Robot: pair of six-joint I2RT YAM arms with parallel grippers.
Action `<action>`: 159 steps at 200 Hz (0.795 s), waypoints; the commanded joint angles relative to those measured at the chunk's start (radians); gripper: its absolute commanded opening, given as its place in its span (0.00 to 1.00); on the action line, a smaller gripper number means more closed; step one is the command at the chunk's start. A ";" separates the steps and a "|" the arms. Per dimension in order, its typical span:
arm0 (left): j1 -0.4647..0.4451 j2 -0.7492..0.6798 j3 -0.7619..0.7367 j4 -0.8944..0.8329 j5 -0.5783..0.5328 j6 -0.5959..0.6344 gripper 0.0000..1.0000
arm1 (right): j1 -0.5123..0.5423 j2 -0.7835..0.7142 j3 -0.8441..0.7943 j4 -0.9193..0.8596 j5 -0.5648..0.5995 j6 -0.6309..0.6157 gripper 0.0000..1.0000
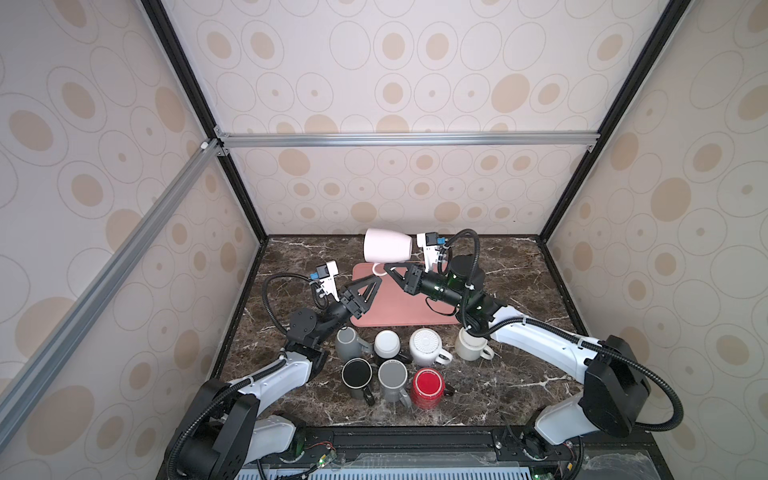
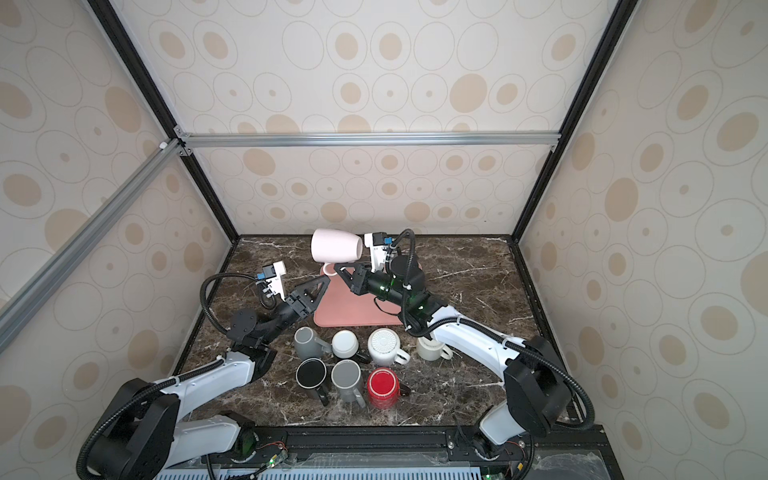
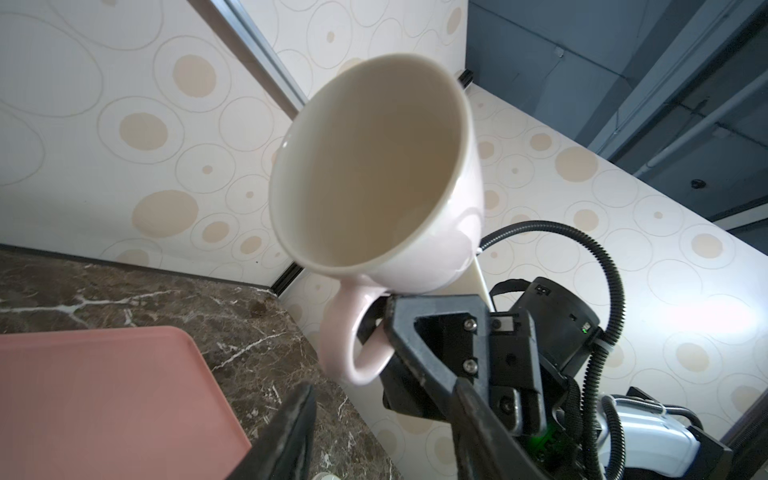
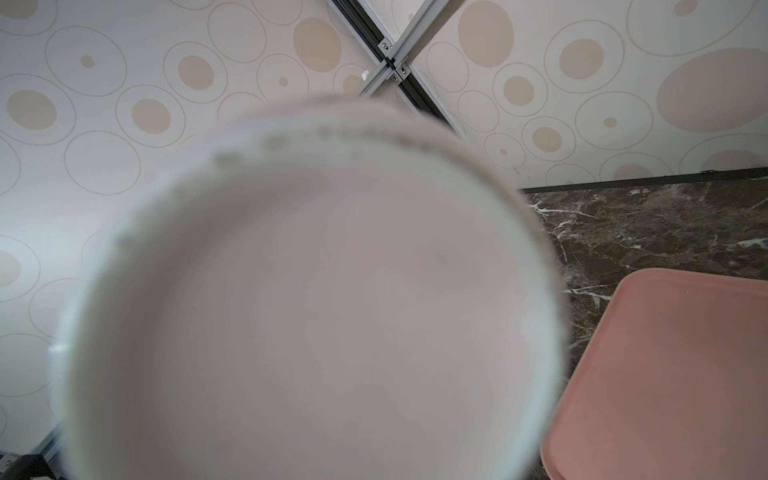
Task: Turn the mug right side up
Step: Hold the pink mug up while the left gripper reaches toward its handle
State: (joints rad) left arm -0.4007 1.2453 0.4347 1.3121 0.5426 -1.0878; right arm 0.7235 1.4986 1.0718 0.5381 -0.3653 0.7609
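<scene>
Item: pale pink mug, held on its side in the air above the far edge of the pink tray, with its mouth toward the left wall and its handle underneath. We note the right gripper clamped on that handle, jaws nearly together. The mug's blurred base fills the right wrist view. The left gripper hovers over the tray's left part, below the mug and clear of it. Its jaws stand parted with nothing between them. Other mugs, the red mug among them, stand grouped on the marble table.
</scene>
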 commanded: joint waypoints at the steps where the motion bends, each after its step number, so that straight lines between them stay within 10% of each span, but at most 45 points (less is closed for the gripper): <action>1: -0.009 0.025 0.042 0.173 0.023 -0.050 0.48 | 0.005 -0.041 -0.009 0.128 -0.024 0.031 0.00; 159: -0.021 0.098 0.090 0.241 0.053 -0.095 0.32 | 0.001 -0.048 -0.041 0.183 -0.095 0.141 0.00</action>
State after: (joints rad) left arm -0.4065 1.3418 0.4690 1.4883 0.5587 -1.1637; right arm 0.7227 1.4620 1.0039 0.6361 -0.4469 0.8776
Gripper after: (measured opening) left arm 0.334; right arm 0.158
